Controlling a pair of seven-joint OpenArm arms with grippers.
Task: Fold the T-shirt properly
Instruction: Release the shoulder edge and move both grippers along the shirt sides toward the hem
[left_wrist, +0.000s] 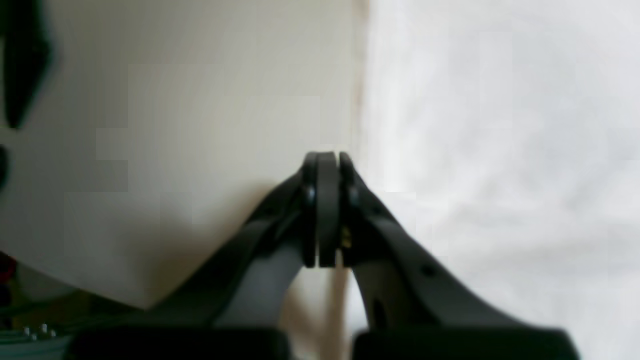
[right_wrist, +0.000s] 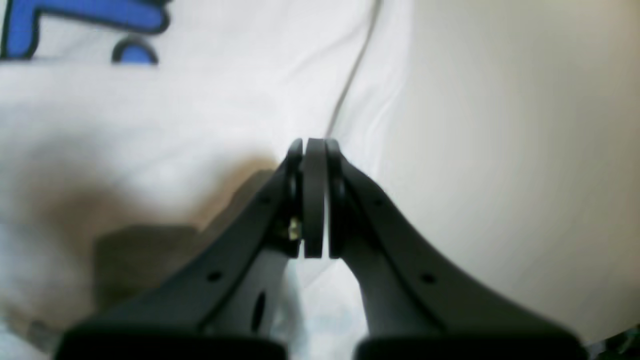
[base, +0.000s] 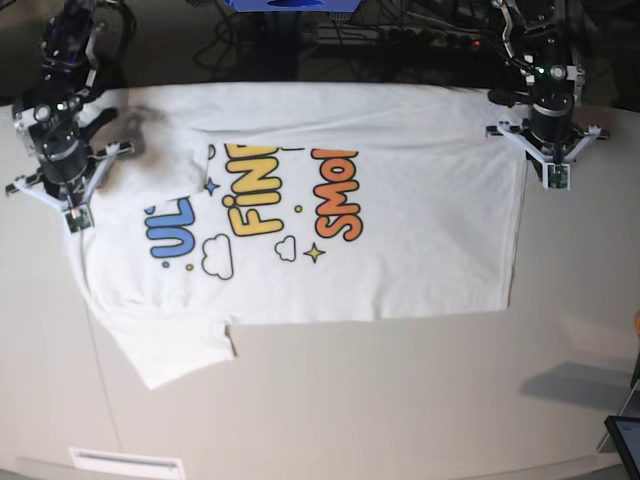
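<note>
The white T-shirt (base: 400, 250) lies partly folded on the table, its back part folded forward over some of the print, with the blue, yellow and orange lettering (base: 260, 215) left of its middle. My left gripper (base: 556, 180) is shut, just outside the shirt's right edge. In the left wrist view it (left_wrist: 327, 156) hangs over bare table beside the white cloth (left_wrist: 500, 150). My right gripper (base: 78, 216) is shut at the shirt's left edge. In the right wrist view it (right_wrist: 314, 142) is high over the cloth (right_wrist: 200, 125) near a seam, with blue print (right_wrist: 75, 15) beyond. No cloth shows between either pair of jaws.
The beige table (base: 350, 400) extends in front of the shirt. One sleeve (base: 170, 350) sticks out at the lower left. Cables and equipment (base: 400, 30) line the back edge. A dark device (base: 625, 435) sits at the front right corner.
</note>
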